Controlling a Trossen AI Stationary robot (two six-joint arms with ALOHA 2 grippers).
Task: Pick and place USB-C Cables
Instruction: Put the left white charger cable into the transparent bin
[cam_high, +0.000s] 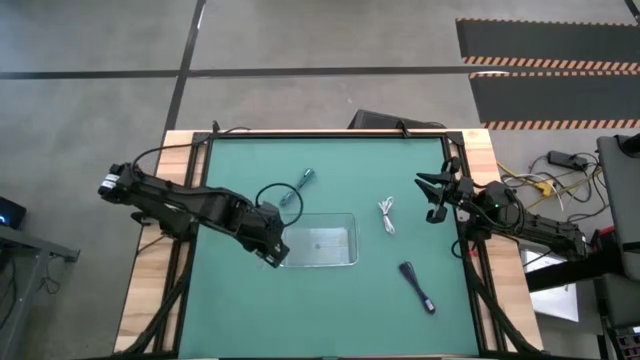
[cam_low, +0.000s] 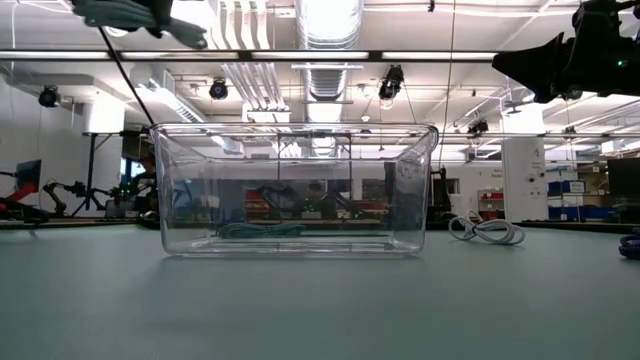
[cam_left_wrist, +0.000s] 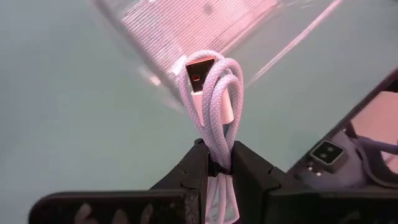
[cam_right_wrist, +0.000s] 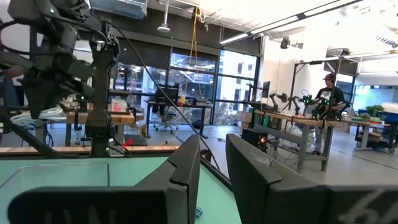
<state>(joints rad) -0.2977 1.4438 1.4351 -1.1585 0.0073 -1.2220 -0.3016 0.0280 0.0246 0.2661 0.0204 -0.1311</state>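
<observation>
A white bundled USB-C cable (cam_left_wrist: 212, 93) sits in my left gripper (cam_left_wrist: 216, 157), which is shut on it. That gripper (cam_high: 274, 251) hangs above the near left corner of the clear tray (cam_high: 345, 262), and shows high at the left in the low view (cam_low: 150, 18). A teal cable (cam_high: 297, 190) lies on the mat beyond the tray. A second white cable (cam_high: 387, 215) lies to the tray's right. A black cable (cam_high: 417, 285) lies nearer the front. My right gripper (cam_high: 434, 196) waits open, raised at the table's right edge. My left gripper pinches the white bundle about midway along its length (cam_left_wrist: 217, 146) between its two fingers, several strands together. The fingers point steeply down and lie across the bundle. The plug end (cam_left_wrist: 199, 67) sticks out past the fingertips, and the bundle is lifted clear of the table and the tray.
The clear tray (cam_low: 295, 135) stands mid-table on the green mat (cam_high: 230, 320). Wooden borders and black frame rails run along both sides of the table. Free mat lies near the front and at the far side.
</observation>
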